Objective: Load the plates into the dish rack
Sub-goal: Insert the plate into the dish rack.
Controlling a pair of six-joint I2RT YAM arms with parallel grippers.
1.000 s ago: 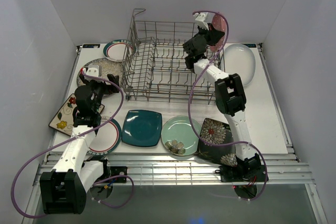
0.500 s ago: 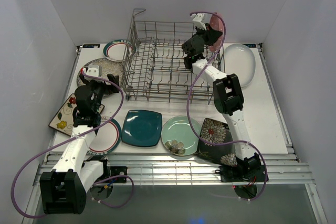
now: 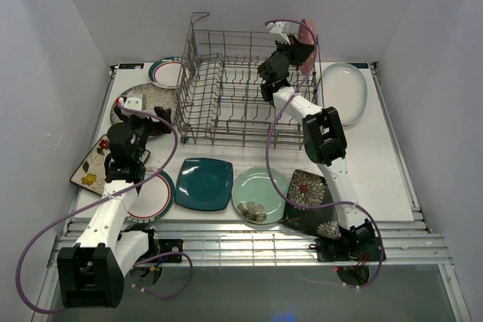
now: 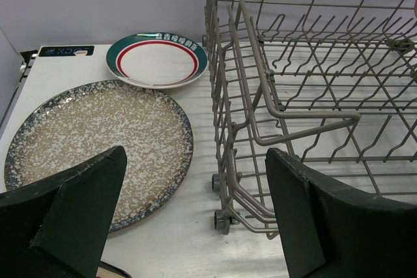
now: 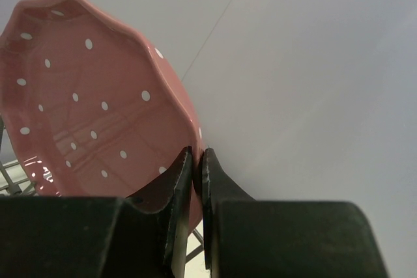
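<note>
On the left, my left claw (image 4: 195, 216) hung wide apart and empty by the speckled plate (image 4: 98, 135), beside the dish rack (image 4: 260, 105). On the right, my right claw (image 5: 195, 164) was clamped on the pink plate (image 5: 98, 115) at its rim, holding it on edge over the rack's far right corner. I judged the plate stiff, glazed, slippery and breakable, so a rim pinch suited it, though I could not quite tell how deep the bite went.

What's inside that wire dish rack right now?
Only bare tines show inside the dish rack; no plate sits there. The right gripper holds the pink plate by its far right corner, where the arm hides some slots.
</note>
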